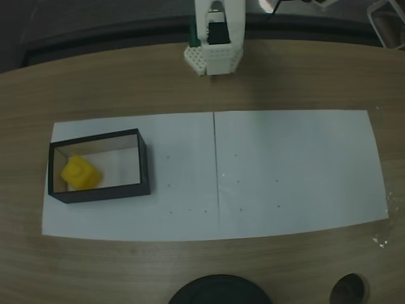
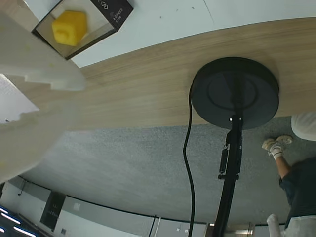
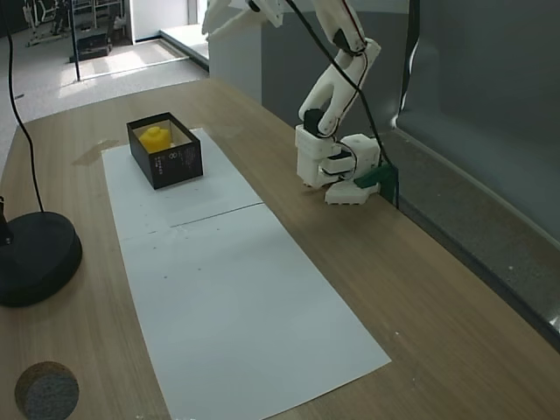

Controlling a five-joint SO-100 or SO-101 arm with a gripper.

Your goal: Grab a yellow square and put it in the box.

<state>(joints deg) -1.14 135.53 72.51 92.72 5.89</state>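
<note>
The yellow square [image 1: 80, 172] [image 2: 70, 27] [image 3: 155, 137] lies inside the box [image 1: 144, 164] [image 2: 116, 12] [image 3: 179, 162], toward its left end in a fixed view. The box stands on the left part of the white paper. My gripper [image 3: 219, 17] is raised high above the table, well away from the box, on the side of the arm's base. In the wrist view its white fingers [image 2: 44, 69] fill the left edge. The gripper [image 2: 74, 98] is closed, with nothing between its fingers.
White paper sheets [image 1: 285, 171] [image 3: 236, 297] cover the middle of the wooden table. A black round stand base [image 1: 218, 291] [image 2: 234, 91] [image 3: 35, 258] sits at the table's edge beside a round hole [image 1: 348, 290] [image 3: 45, 389]. The arm's base [image 1: 215, 38] [image 3: 337, 166] stands opposite. A person [image 2: 296, 173] is on the floor beyond the table.
</note>
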